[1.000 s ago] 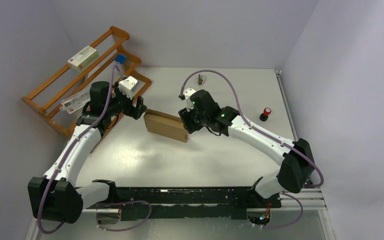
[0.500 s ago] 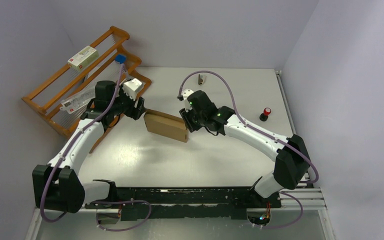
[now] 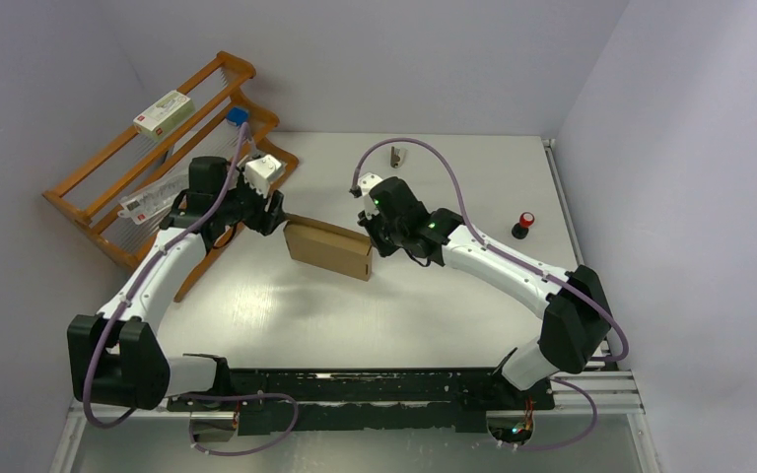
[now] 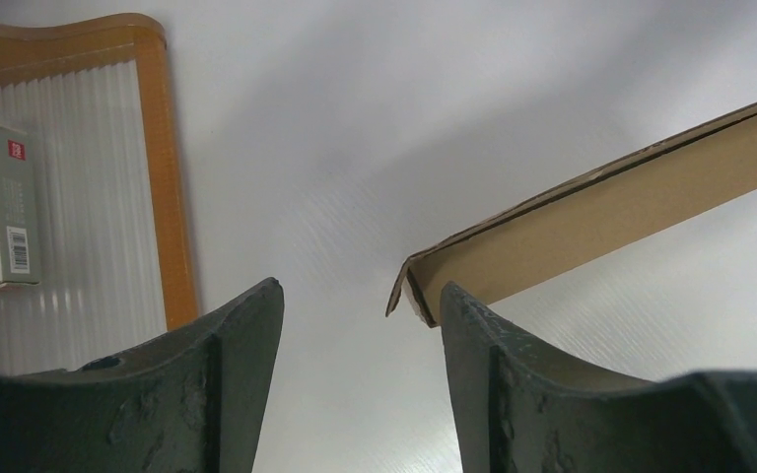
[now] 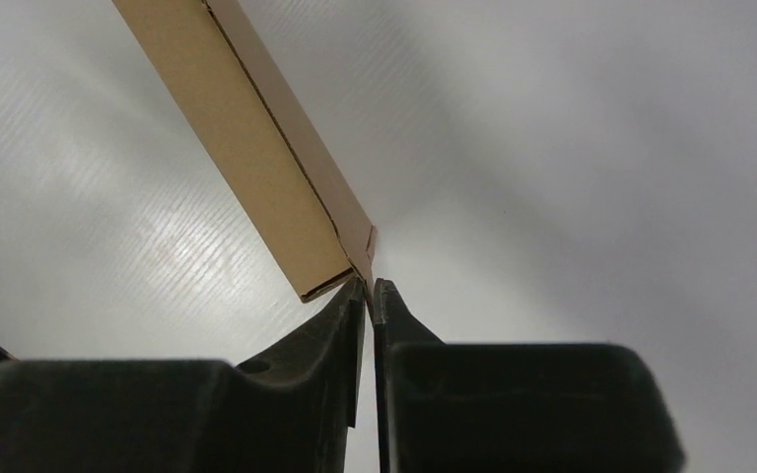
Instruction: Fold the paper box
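Top external view, near to far: we see both arm bases at the near table [image 3: 355,315] edge, each arm reaching forward and inward. Mid-table stands the paper box [image 3: 327,249], a closed, shallow brown mailer, upright on its long edge and set at an angle.

The left gripper [image 3: 278,215] sits at the box's far-left corner. On the left wrist view its pincer [image 4: 360,291] is apart, and the box [image 4: 601,222] corner pokes in just beside the right-hand finger. We cannot tell whether it touches.

The right gripper [image 3: 370,241] is at the box's right end. On the right wrist view that gripper [image 5: 370,286] has its jaws drawn nearly together, with only a thin slit between them. The box [image 5: 246,128] corner edge runs down into that slit, so it looks clamped on the thin cardboard edge.

Farther left, a wooden rack [image 3: 108,187] stands off the table's left side, with a white carton [image 3: 164,111] on its top shelf. Right of the arms sits a small red-topped object [image 3: 524,225]. Near the far edge is a small dark item [image 3: 396,156], too small to identify.
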`<move>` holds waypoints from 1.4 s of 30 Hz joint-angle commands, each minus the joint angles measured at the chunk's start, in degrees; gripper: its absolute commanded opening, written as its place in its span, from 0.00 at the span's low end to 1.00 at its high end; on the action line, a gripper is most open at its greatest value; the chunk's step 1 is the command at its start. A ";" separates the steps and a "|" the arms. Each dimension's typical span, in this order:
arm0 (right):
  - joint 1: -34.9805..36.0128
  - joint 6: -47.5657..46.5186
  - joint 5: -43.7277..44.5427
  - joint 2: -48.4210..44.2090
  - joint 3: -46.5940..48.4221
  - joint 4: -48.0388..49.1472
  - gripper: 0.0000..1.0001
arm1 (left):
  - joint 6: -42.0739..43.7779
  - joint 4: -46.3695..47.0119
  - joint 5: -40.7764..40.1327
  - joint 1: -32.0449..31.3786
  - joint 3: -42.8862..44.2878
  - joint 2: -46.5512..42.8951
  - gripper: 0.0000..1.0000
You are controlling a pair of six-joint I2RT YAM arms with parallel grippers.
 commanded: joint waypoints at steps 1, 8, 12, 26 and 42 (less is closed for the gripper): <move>-0.18 -1.07 1.35 0.23 1.47 -0.38 0.09 | 1.83 -1.20 6.25 1.97 3.62 2.27 0.63; -0.18 -1.84 -0.10 0.95 1.55 -0.50 0.00 | 3.76 -4.85 16.25 4.77 7.18 6.10 0.54; -0.18 -3.86 -0.05 0.81 1.80 -0.55 0.00 | 4.78 -5.63 17.48 4.83 7.19 6.80 0.51; -0.07 -4.07 -1.74 0.45 1.81 -0.46 0.00 | 6.89 -6.81 19.32 4.82 7.29 8.92 0.51; -0.18 -3.80 -1.92 0.98 2.50 -0.03 0.00 | 6.25 -7.49 21.23 4.78 7.20 9.81 0.27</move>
